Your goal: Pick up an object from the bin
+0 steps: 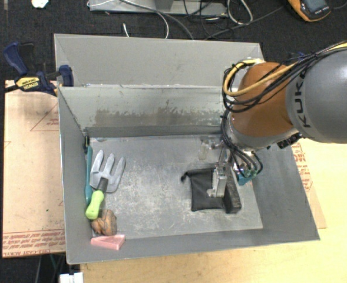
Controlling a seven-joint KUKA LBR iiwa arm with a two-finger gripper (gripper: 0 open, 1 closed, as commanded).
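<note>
The silver metal gripper [219, 186] hangs low over a flat, dark black piece with a floppy, bent corner [200, 188]. It seems to touch the piece. I cannot tell if the gripper is spread or pressed together. Well apart from the black piece, by the left wall of the grey metal bin [161, 158], lie a small grey fork tool with a smooth green handle [105, 173], a lumpy brown thing [107, 221] and a pink wedge [108, 241].
</note>
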